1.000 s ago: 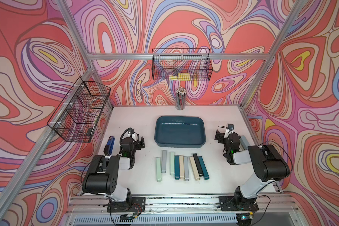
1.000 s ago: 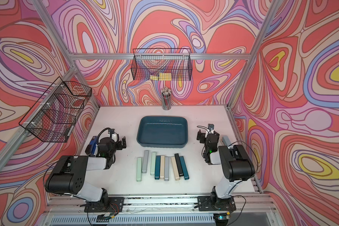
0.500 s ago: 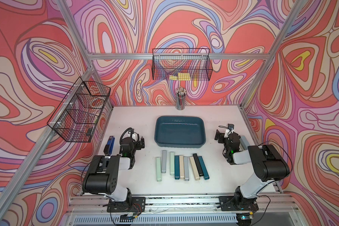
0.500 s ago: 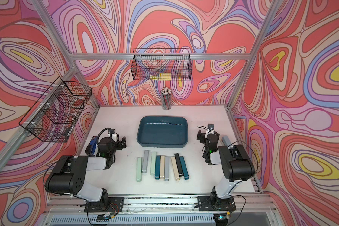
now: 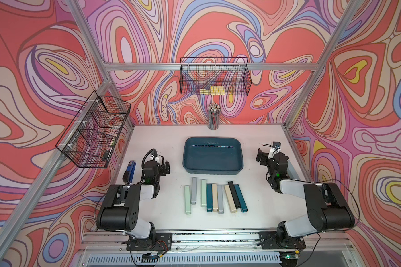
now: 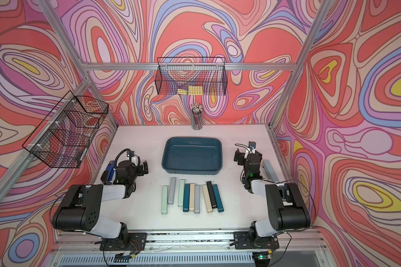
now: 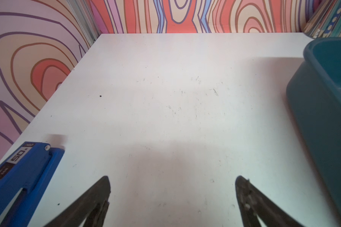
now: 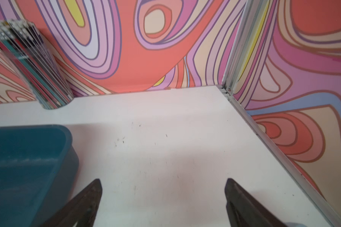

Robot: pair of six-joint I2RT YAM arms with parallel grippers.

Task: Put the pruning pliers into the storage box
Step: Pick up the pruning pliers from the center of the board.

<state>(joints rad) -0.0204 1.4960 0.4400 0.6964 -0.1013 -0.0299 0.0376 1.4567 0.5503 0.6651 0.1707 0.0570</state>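
Several pruning pliers (image 5: 214, 196), slim bars in pale green, grey, teal, beige and black, lie side by side on the white table in both top views (image 6: 191, 196). Behind them sits the storage box (image 5: 212, 158), a dark teal tray with nothing in it. My left gripper (image 5: 163, 167) rests low, left of the box, open over bare table (image 7: 172, 177). Right of the box, my right gripper (image 5: 262, 157) is also open with nothing between its fingers (image 8: 163, 179). Each wrist view catches a corner of the box (image 7: 323, 98) (image 8: 28, 157).
A blue-and-black stapler (image 5: 129, 172) lies just left of my left gripper. A pencil cup (image 5: 214, 118) stands at the back wall. One black wire basket (image 5: 214, 76) hangs on the back wall, another (image 5: 95, 131) on the left. A grey-blue bar (image 6: 270, 170) lies by the right wall.
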